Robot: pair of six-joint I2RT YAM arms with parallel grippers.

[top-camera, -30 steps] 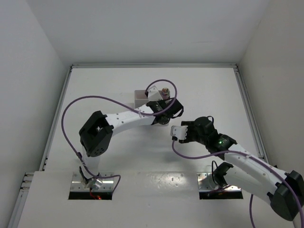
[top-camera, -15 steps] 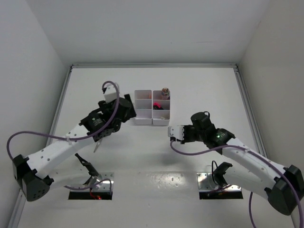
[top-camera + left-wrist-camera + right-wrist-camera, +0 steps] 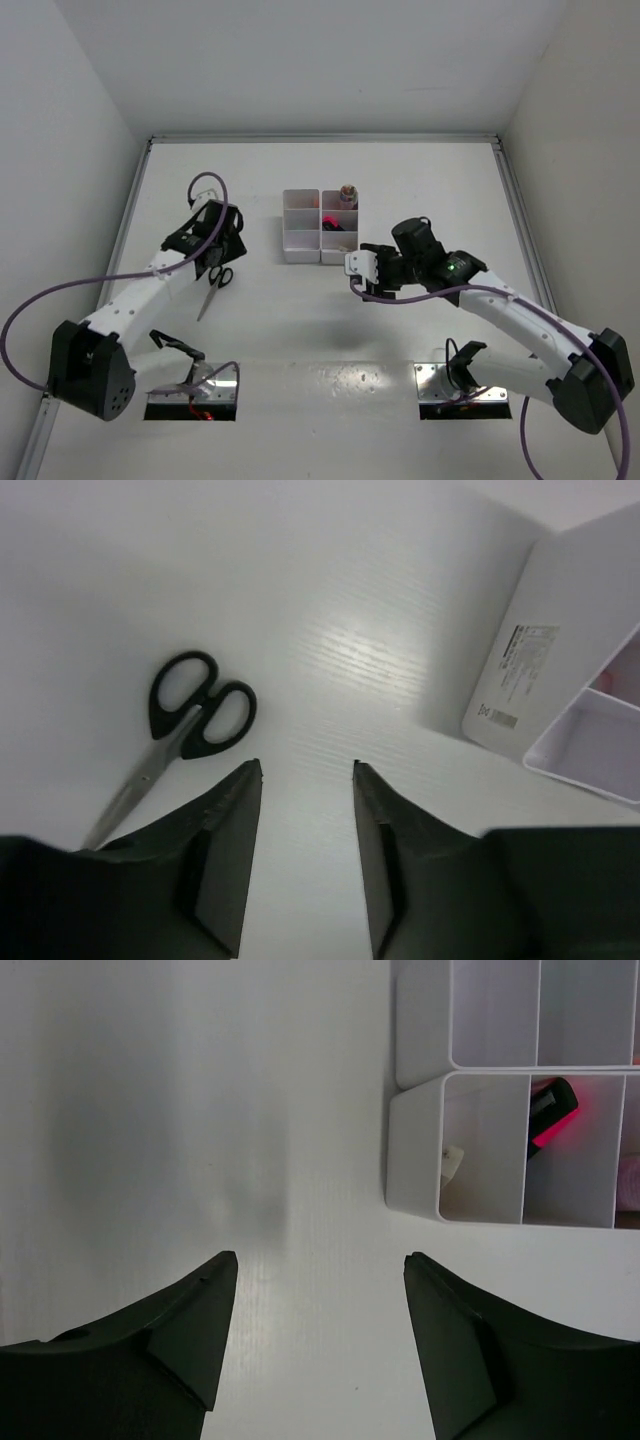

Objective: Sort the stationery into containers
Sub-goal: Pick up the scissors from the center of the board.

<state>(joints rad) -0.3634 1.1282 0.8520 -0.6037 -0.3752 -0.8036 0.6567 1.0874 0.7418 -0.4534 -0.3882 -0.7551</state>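
The black-handled scissors point(image 3: 214, 286) lie flat on the table left of the white organiser point(image 3: 302, 250). In the left wrist view the scissors point(image 3: 190, 718) lie just ahead and left of my open, empty left gripper point(image 3: 305, 770), which hovers right beside the handles point(image 3: 222, 260). The organiser's corner point(image 3: 545, 660) shows at the right of that view. My right gripper point(image 3: 320, 1258) is open and empty over bare table, near the organiser's front right corner point(image 3: 352, 272). A pink highlighter point(image 3: 548, 1115) and a small beige eraser point(image 3: 452, 1165) lie in separate compartments. Pens point(image 3: 347, 193) stand in the back right compartment.
White walls close in the table on the left, right and back. Raised rails point(image 3: 128, 220) run along the table edges. Purple cables point(image 3: 60, 300) loop off both arms. The arm bases point(image 3: 190, 385) sit at the near edge.
My left arm has swung from over the organiser out to the left and now hangs by the scissors. My right gripper has edged left, closer to the organiser's front.
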